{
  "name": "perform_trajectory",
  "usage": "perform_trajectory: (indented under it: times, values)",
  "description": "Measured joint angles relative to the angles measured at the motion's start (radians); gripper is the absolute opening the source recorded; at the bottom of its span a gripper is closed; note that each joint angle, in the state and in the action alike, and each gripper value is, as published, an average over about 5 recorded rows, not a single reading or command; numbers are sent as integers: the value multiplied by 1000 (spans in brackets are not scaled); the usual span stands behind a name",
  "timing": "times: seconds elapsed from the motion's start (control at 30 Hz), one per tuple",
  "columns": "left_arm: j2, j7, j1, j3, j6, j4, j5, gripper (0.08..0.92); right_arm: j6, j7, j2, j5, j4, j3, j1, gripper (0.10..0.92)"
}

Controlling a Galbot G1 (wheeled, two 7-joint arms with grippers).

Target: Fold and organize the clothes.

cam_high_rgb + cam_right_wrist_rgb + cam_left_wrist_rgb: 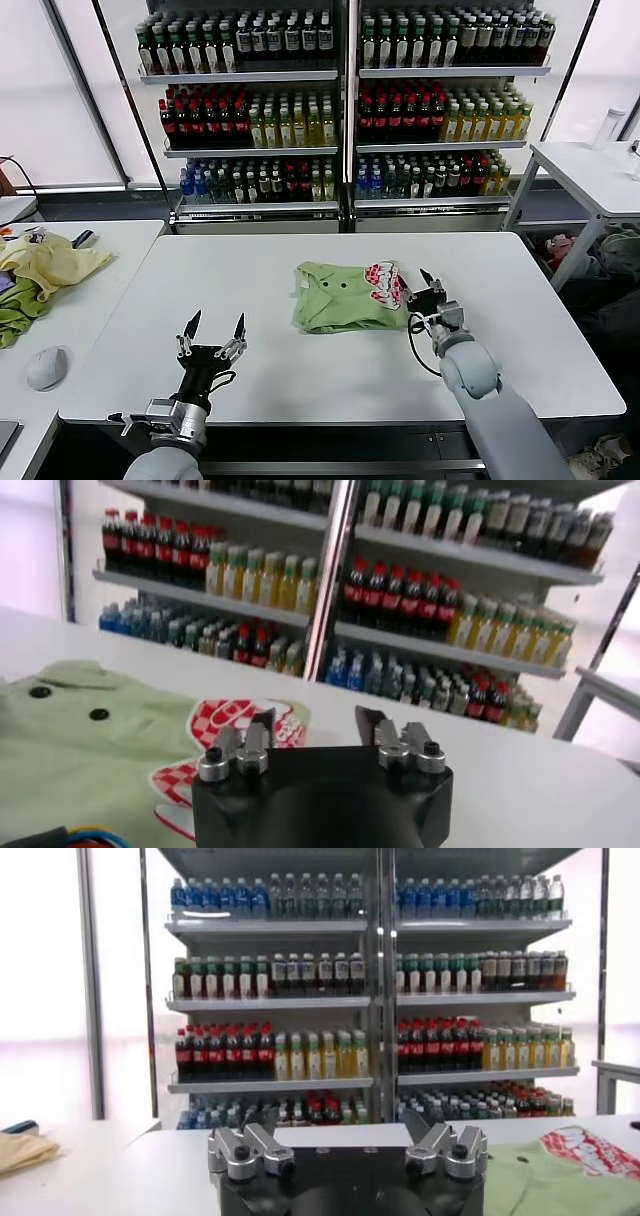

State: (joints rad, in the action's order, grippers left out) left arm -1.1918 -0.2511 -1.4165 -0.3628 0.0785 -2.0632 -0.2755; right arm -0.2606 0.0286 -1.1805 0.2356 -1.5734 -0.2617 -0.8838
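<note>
A light green polo shirt (340,298) lies folded on the white table (250,350), its collar to the left and its red-and-white graphic (384,283) at its right edge. My right gripper (417,284) is open and empty, just right of the shirt's graphic edge, low over the table. The right wrist view shows the shirt (90,750) beside that gripper (318,720). My left gripper (215,323) is open and empty, raised near the table's front left, well apart from the shirt. The left wrist view shows that gripper (345,1133) and the shirt's graphic (590,1153).
A pale yellow garment (50,262) and a darker green cloth (15,310) lie on the side table at the left, with a grey mouse-like object (46,367). Drink shelves (340,100) stand behind. Another white table (590,175) stands at the back right.
</note>
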Motion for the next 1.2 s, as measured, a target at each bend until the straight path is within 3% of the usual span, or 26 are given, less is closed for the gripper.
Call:
perform_trajectory:
  times: [0.2,0.3,0.63,1.2]
  values:
    - [-2,4,-18,0,-1,-19,18,823,61,-12,-1,-16,-126,-86,-141,777]
    - [0,8,-29,0,-1,-31,29,823,86,-14,3,-19,-201,-135,-223,815]
    - [-20,16,-73,3,-2,-73,56,823,146,-4,7,-29,-374,-245,-423,823]
    - [-46,23,-123,-7,1,-114,95,823,181,14,2,-25,-446,-275,-479,823]
